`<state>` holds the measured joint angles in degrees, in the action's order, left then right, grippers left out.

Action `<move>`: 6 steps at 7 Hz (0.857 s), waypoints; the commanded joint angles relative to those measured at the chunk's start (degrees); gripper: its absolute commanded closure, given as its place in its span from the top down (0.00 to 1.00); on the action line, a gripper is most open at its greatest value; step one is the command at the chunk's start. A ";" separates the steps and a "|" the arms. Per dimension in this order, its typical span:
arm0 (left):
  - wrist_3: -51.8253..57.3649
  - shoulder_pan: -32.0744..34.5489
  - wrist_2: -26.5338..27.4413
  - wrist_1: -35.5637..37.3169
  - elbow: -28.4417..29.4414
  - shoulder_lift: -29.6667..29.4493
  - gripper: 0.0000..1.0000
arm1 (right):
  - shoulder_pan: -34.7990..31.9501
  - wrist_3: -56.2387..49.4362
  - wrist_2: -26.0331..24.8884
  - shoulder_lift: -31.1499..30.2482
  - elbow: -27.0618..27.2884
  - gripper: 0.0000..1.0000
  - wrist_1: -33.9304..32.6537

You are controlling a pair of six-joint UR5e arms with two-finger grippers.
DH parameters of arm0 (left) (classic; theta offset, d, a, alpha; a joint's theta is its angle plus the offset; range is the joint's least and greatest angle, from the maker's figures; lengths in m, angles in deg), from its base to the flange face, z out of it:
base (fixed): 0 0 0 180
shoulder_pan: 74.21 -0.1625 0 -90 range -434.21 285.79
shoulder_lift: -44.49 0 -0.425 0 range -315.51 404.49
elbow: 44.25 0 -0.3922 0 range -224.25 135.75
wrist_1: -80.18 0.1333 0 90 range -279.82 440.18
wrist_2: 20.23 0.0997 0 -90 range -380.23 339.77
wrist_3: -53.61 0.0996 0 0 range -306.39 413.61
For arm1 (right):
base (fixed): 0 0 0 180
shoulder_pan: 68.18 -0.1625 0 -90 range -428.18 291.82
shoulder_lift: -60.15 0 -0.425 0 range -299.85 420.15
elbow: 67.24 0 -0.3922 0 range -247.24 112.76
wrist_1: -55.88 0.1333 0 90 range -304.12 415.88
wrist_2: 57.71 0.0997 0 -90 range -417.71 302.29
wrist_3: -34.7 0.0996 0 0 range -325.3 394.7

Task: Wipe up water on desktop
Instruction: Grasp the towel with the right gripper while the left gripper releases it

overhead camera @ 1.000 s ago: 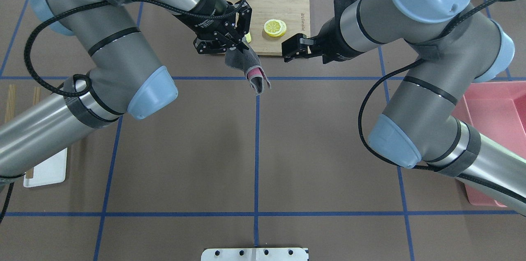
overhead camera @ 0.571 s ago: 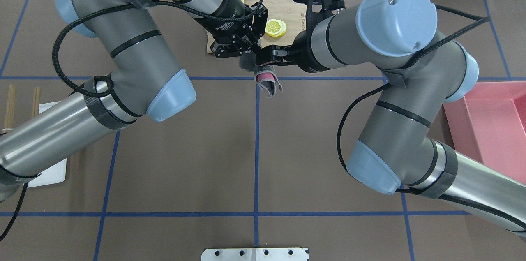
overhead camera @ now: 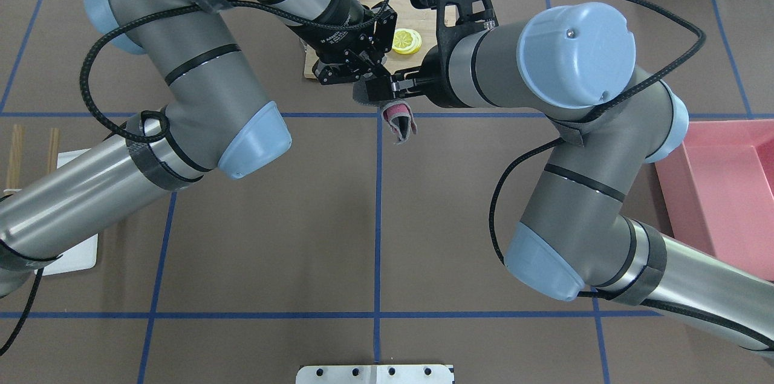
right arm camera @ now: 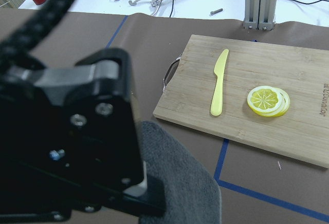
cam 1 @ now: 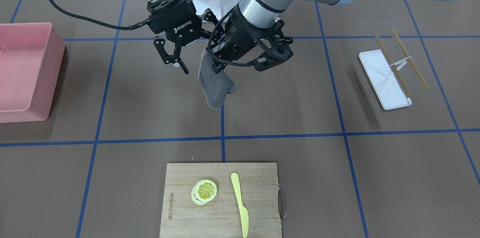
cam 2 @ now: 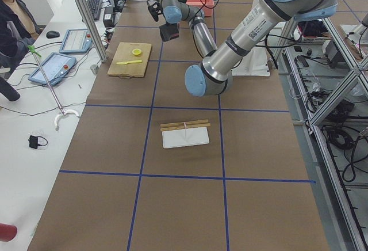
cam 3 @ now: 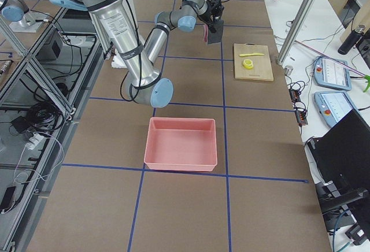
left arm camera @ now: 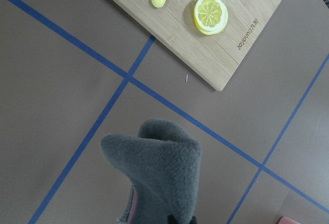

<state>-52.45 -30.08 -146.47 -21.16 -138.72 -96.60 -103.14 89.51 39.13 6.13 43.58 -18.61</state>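
The desktop [cam 1: 300,99] is brown with blue tape lines; it also shows in the overhead view [overhead camera: 272,221]. I see no wet patch on it. My left gripper [cam 1: 210,56] [overhead camera: 366,72] is shut on the top of a grey cloth with pink lining [cam 1: 215,84] [overhead camera: 400,125]. The cloth hangs above the centre tape line and also shows in both wrist views [left arm camera: 159,172] [right arm camera: 185,183]. My right gripper [cam 1: 174,60] [overhead camera: 384,89] is open, close beside the cloth's top. I cannot tell whether it touches the cloth.
A bamboo cutting board [cam 1: 258,178] on the far side carries lemon slices [cam 1: 204,191] and a yellow knife [cam 1: 240,204]. A pink bin [cam 1: 56,80] stands on my right. A white tray [cam 1: 378,69] with chopsticks [cam 1: 408,60] lies on my left.
My right gripper has swung left from beside the cutting board to the cloth's top. My left gripper has carried the cloth slightly right, toward the centre line.
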 commanded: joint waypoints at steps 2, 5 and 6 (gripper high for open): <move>-0.90 0.00 -0.07 0.00 -0.72 -0.15 0.00 | 4.10 -0.14 -5.42 -0.65 0.36 0.89 0.14; -0.98 -0.53 -0.07 0.00 -1.07 0.02 0.00 | 4.72 0.74 -5.35 -0.83 1.06 0.00 0.23; -1.25 -0.53 -0.07 0.00 -1.07 0.11 0.00 | 4.72 0.65 -5.35 -1.09 1.15 0.00 0.32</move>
<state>-53.47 -30.53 -146.53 -21.15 -139.72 -96.56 -98.49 90.17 33.77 5.30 44.56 -18.37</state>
